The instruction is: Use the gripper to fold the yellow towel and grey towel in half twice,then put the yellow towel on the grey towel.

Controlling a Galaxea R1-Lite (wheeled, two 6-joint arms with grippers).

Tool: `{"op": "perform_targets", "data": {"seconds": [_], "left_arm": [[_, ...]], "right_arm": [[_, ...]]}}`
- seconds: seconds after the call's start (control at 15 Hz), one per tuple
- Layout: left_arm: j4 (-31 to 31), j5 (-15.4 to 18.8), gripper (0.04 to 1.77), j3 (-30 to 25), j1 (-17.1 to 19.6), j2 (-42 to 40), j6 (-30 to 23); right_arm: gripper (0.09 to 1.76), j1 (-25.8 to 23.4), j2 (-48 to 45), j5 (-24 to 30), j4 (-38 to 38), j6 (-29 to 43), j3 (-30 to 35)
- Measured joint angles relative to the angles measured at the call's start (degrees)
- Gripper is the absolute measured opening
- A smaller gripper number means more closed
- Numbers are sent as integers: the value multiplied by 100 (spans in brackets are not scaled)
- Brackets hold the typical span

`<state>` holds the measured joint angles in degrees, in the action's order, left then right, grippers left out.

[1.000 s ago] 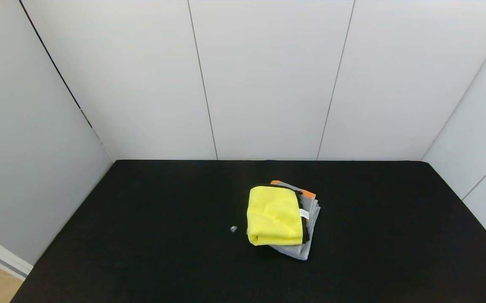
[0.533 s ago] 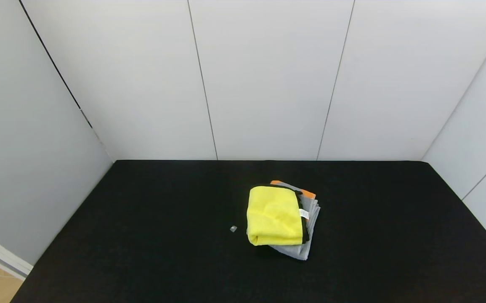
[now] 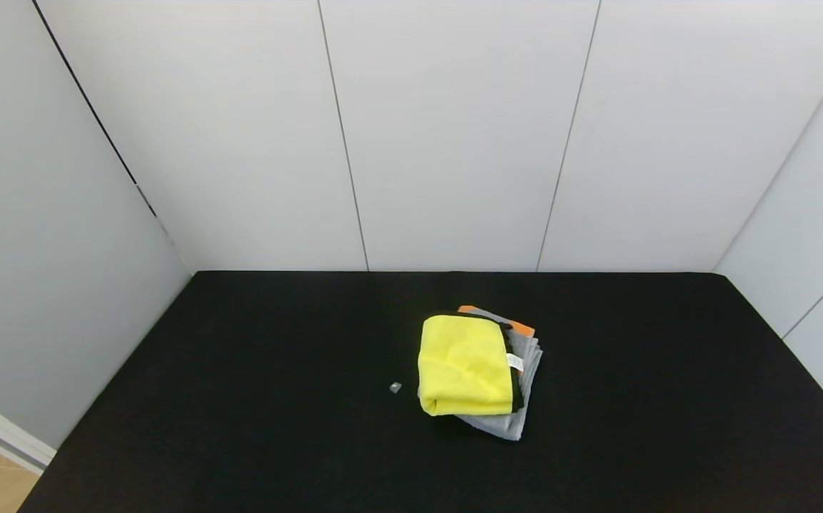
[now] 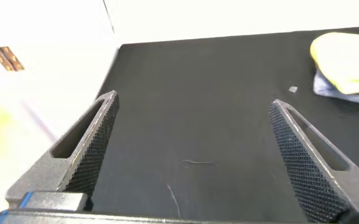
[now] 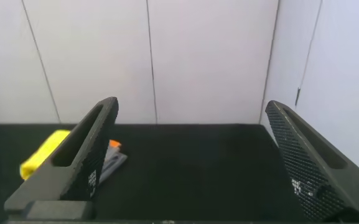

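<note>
The yellow towel (image 3: 465, 365) lies folded on top of the folded grey towel (image 3: 523, 385) in the middle of the black table (image 3: 240, 399). The grey towel shows at the right and near edges, with an orange stripe at its far end. Both towels also show in the left wrist view, the yellow (image 4: 347, 56) above the grey (image 4: 341, 87), and in the right wrist view, the yellow (image 5: 42, 155) beside the grey (image 5: 112, 163). My left gripper (image 4: 191, 124) is open and empty, well back from the towels. My right gripper (image 5: 191, 124) is open and empty, also well away. Neither arm shows in the head view.
A small pale scrap (image 3: 395, 387) lies on the table just left of the towels; it also shows in the left wrist view (image 4: 293, 89). White panel walls (image 3: 454, 135) enclose the table at the back and both sides.
</note>
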<state>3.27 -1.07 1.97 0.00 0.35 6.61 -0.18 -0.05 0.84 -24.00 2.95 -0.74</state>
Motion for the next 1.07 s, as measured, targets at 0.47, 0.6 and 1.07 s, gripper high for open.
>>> {"op": "perform_targets", "data": {"seconds": [0.47,0.6,1.07], "left_arm": [[37,50,172,-187,0,-38,52],[1,156,172,-188,0,-40,-44],[-569,206,172,-132,0,-40,-516]], "right_arm": [[171,5,-2,6,1602,-1532,74],[171,7,-2,89,2158,-1312,74],[171,23,2,-33,2380,-352,63]]}}
